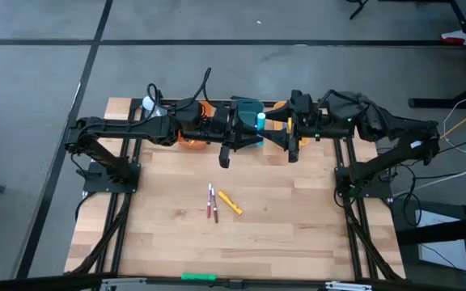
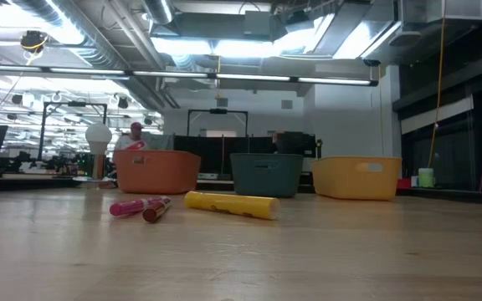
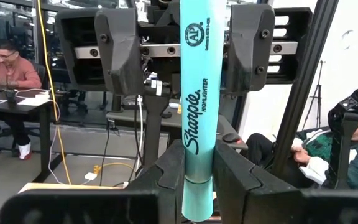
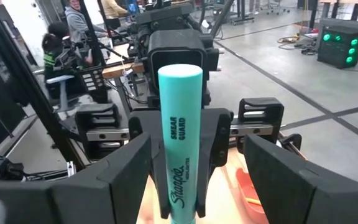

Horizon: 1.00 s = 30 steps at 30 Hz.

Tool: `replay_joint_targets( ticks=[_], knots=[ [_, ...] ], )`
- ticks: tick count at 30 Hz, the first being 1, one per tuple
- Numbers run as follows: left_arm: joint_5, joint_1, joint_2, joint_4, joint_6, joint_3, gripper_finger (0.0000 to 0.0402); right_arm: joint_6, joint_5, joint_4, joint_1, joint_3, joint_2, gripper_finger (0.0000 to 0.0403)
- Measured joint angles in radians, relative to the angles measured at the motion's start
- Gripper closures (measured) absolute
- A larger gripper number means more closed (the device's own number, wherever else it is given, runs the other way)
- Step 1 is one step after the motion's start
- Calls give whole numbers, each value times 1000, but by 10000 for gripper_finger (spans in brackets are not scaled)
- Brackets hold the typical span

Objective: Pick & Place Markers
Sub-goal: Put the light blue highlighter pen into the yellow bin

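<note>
Handover mid-air, above the bins at the 12 o'clock edge of the tabletop [image 1: 168, 242]. Teal marker [image 3: 196, 118] is clenched low on its barrel by the left claw [image 3: 197, 180]. Right claw [image 4: 197, 180] is spread wide, its fingers apart from the barrel on both sides, nothing grasped.

Judged best: right fingers to be closed on the free upper barrel, clear of the left grip, before anything is released. Barrel to be kept centred, else it may be knocked askew.

Yellow marker [image 1: 230, 202] and two red markers [image 1: 212, 202] are left at tabletop centre. Teal bin [image 2: 266, 174] is seen between orange bin [image 2: 157, 171] and yellow bin [image 2: 356, 178].
</note>
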Motion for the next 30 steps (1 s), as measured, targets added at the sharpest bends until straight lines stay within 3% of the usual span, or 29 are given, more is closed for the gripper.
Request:
replay_joint_targets(
  ticks=[7,20,28,30],
  knots=[
    [1,0,0,0,0,0,349,1,-27,1,-20,0,0,169],
    [-4,1,0,0,-7,0,349,-3,-120,8,-56,0,0,338],
    [-6,0,0,0,-13,0,347,-3,-124,7,-56,0,0,341],
    [-8,0,0,0,-21,0,332,1,-124,7,-56,0,0,341]
  ],
)
